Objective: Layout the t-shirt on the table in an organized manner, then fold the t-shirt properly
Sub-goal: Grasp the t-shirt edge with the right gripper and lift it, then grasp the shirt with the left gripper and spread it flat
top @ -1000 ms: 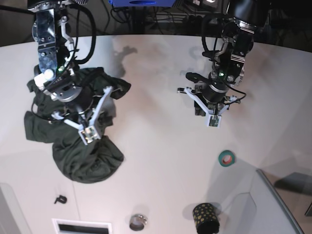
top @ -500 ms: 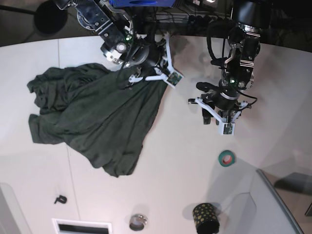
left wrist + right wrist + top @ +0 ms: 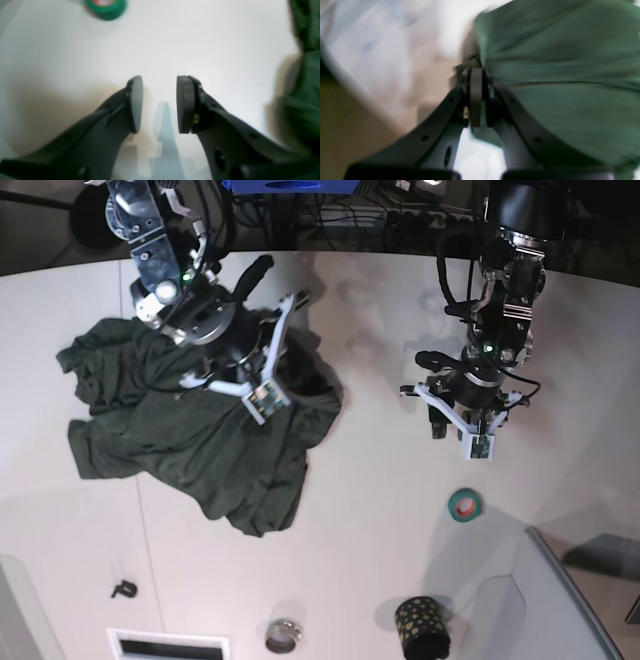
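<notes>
The dark green t-shirt (image 3: pixel 190 440) lies crumpled on the left half of the white table (image 3: pixel 380 510). My right gripper (image 3: pixel 285 385) hangs over the shirt's right edge. In the right wrist view this gripper (image 3: pixel 476 75) is shut on a pinched fold of the t-shirt (image 3: pixel 557 100), and that picture is blurred by motion. My left gripper (image 3: pixel 440 425) stands over bare table to the right of the shirt. In the left wrist view it (image 3: pixel 158 103) is open with nothing between its pads (image 3: pixel 136 105), and the t-shirt (image 3: pixel 305 100) shows at the right edge.
A green tape roll (image 3: pixel 464 504) (image 3: pixel 106 7) lies just ahead of my left gripper. A black dotted cup (image 3: pixel 421 627), a small metal ring (image 3: pixel 282 636) and a black clip (image 3: pixel 124 588) sit near the front edge. A grey bin corner (image 3: pixel 570 600) stands front right.
My right gripper carried the shirt up toward the table's far edge, stretching it, then came back down-left, leaving it looser. My left gripper opened wider and drifted slightly right and nearer.
</notes>
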{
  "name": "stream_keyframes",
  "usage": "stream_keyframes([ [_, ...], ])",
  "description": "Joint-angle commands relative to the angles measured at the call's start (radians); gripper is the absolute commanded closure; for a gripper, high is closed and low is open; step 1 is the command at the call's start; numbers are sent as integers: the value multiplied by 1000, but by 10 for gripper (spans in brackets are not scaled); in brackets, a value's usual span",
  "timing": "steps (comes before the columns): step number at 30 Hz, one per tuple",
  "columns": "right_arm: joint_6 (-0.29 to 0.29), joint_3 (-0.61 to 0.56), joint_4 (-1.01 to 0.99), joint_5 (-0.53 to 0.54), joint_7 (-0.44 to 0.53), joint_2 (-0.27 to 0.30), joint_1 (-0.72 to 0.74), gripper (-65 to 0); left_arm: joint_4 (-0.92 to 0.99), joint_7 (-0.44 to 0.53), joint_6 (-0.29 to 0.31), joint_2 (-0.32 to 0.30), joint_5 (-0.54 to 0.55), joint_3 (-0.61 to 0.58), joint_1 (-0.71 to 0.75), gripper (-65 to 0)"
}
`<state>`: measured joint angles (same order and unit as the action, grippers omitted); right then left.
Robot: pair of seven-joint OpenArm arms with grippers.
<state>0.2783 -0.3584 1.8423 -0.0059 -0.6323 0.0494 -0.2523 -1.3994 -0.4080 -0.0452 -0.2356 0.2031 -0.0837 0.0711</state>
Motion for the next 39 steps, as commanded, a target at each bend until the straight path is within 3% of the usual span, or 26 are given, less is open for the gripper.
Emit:
stream_keyframes([
  [1,2,25,46,7,25,-4,5,-2,-14,22,5,-6,-9,2,-14,-224],
  [6,2,65,81,8,22,2,-25,-2,38,27,6,-71,-37,11,-12,-224],
  [13,2,-152,-59,8,22,4,-38,-2,1,22,6,-84,226,72,-44,-224],
  [16,2,-235,-118,7,12,4,-32,-2,-22,21,6,-83,269,-38,-87,-224],
  [20,2,-236,-204,8,-24,-3,-22,-6,-11,21,6,-64,293,-288,-196,-224],
  [22,2,-224,-192,8,-24,5,-38,-57,7,21,6,-23,321,-380,-250,-224],
  [27,2,-75,-59,8,6,5,-114,-246,121,21,6,104,330,-497,-362,-224],
  [30,2,37,-19,8,9,5,-126,-309,263,25,6,160,327,-552,-419,-224],
  [34,2,289,-36,19,12,-29,-117,-321,401,27,6,187,238,-657,-448,-224],
  [37,5,482,-118,97,10,-47,-69,-320,414,25,6,186,163,-677,-406,-222],
  [39,8,536,-238,159,10,-35,-17,-315,415,22,6,181,105,-678,-374,-222],
])
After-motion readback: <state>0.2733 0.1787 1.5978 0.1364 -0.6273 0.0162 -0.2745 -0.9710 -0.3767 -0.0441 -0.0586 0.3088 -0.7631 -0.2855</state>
